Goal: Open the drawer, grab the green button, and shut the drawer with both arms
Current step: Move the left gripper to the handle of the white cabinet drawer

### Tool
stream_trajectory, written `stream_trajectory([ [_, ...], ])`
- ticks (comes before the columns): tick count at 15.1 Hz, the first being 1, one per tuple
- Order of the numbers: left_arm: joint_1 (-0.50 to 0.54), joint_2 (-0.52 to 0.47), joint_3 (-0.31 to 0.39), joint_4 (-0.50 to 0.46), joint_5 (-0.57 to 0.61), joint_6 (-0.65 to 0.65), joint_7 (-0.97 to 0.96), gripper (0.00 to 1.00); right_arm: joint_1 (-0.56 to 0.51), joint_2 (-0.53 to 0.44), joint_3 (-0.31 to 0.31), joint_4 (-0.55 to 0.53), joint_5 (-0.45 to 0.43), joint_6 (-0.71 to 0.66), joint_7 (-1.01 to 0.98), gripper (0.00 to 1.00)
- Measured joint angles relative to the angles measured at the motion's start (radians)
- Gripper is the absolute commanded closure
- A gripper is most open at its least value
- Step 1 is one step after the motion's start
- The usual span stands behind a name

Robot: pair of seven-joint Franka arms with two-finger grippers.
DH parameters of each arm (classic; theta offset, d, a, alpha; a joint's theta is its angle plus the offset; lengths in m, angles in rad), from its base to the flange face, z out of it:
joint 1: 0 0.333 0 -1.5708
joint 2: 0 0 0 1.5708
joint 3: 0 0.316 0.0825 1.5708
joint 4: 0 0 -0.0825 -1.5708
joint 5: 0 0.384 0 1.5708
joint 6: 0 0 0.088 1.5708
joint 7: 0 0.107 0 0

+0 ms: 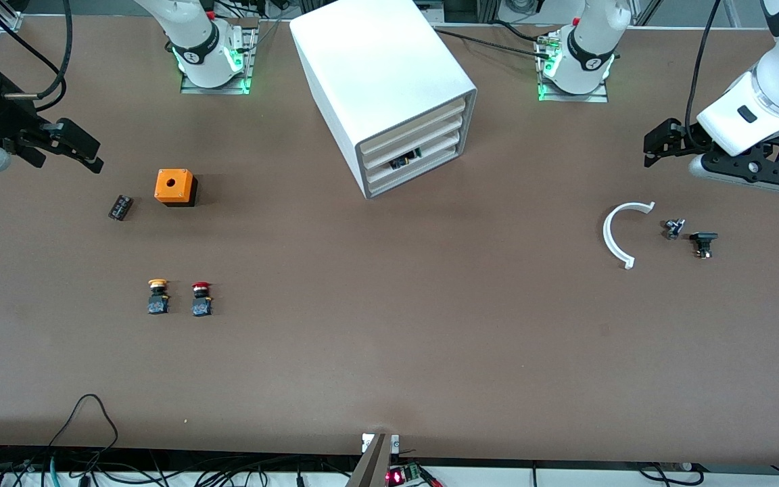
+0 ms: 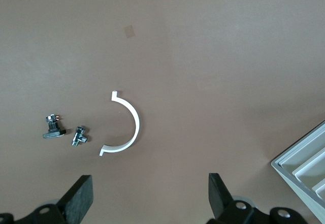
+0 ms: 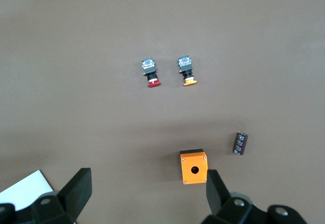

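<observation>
Below your left gripper (image 2: 147,196), hanging spread, the white arc (image 2: 124,127) is lying; your right gripper (image 3: 147,196), also spread, is hovering over the orange box (image 3: 193,167); drawer (image 1: 411,156) closed.

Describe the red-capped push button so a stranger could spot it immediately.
Start at the orange square box with a round hole, toward the right arm's end of the table. Nearer the front camera, two small push buttons stand side by side. Choose the red-capped push button; its neighbour, the yellow-capped push button, differs only in cap colour.

You have a brown table (image 1: 389,352), evenly lit; black cables (image 1: 92,419) trail along its edge nearest the front camera.
</observation>
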Motion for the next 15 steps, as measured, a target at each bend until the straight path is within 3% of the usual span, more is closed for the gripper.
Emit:
stream_trajectory([
  [11, 0.0, 0.0, 0.0, 0.0, 0.0, -0.004, 0.0, 0.0, 0.004, 0.023, 0.006, 0.001, -0.002, -0.01, -0.012, 0.0],
  [15, -0.001, 0.0, -0.001, 0.004, -0.08, -0.112, 0.0, 0.0, 0.004, 0.091, 0.006, -0.013, -0.003, -0.002, -0.02, 0.0],
])
